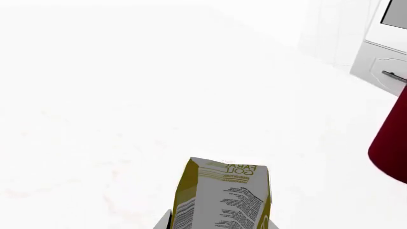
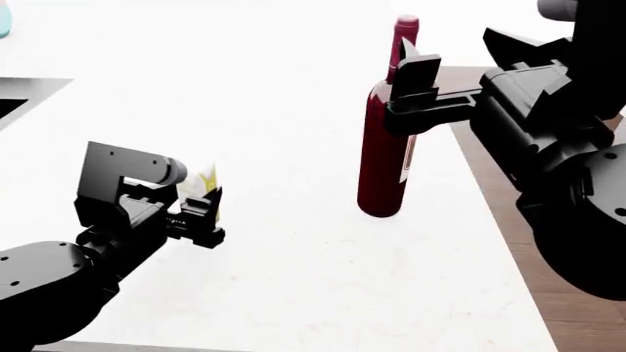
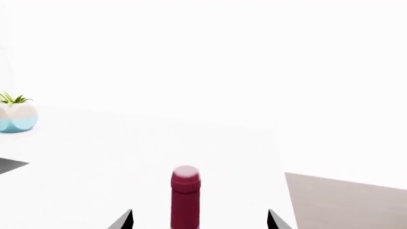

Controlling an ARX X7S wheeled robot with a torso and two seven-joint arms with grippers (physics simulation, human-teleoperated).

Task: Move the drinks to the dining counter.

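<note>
Nearest my body, at the left: left gripper (image 2: 201,213), jaws closed on the small white carton (image 2: 204,192) with yellow-green print, held low over the surface (image 2: 293,293); whether the carton's base touches the surface cannot be told. The left wrist view shows the same carton (image 1: 222,195) between the jaws, printed text facing the camera.

Middle ground, right of centre: wine bottle (image 2: 383,154), dark red, white label partly visible, upright on the bright-white surface near its right edge. The right gripper (image 2: 415,92) sits at the bottle's shoulder and neck. In the right wrist view the two black finger tips (image 3: 124,220) stand well apart on either side of the bottle's capped neck (image 3: 185,195), jaws open, not touching it.

Far left: corner of a black sink (image 2: 20,99) set into the surface.

Farthest: small round planter (image 3: 16,117), white and light blue, with a green plant.
</note>
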